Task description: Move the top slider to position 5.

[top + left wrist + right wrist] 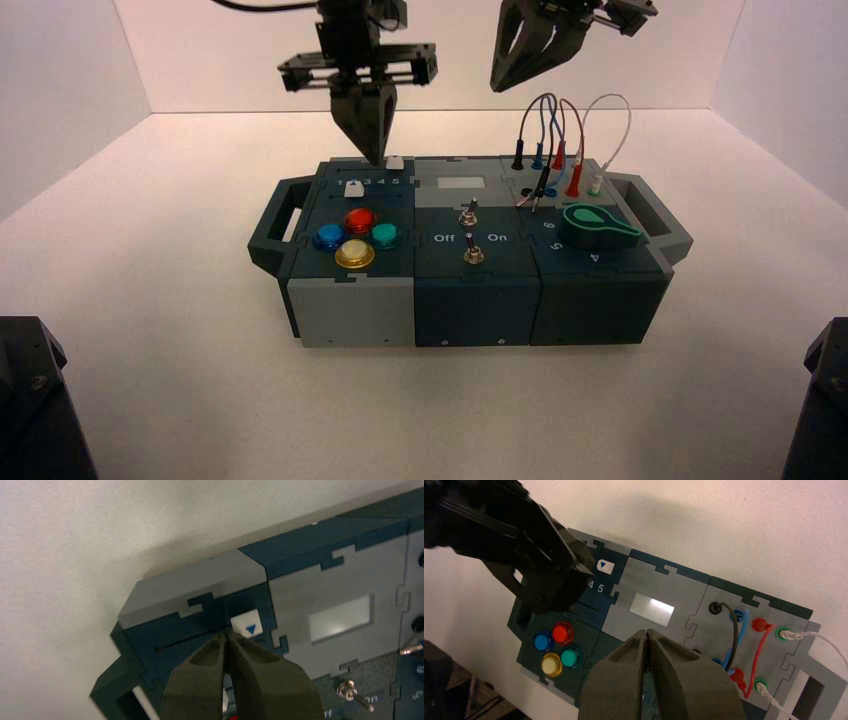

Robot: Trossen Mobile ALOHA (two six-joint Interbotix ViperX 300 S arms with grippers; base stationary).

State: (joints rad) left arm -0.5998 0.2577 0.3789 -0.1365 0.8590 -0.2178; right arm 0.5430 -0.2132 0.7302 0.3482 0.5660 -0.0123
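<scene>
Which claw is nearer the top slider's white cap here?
Left. The left claw, fingers shut, sits right beside the top slider, on the side away from the display. The right claw hangs shut, high above the box's rear, well away from it.

The left gripper (549, 575) hides the first digits of the small number row, leaving only position 5 (600, 588) and the 4 beside it readable in the right wrist view. In the left wrist view its fingers (200, 680) cover the lower slider and the round buttons, and the picture's edge cuts off the toggle switch (353, 693) lettering. From above, the dial numerals (570, 245) sit partly under the green knob.
</scene>
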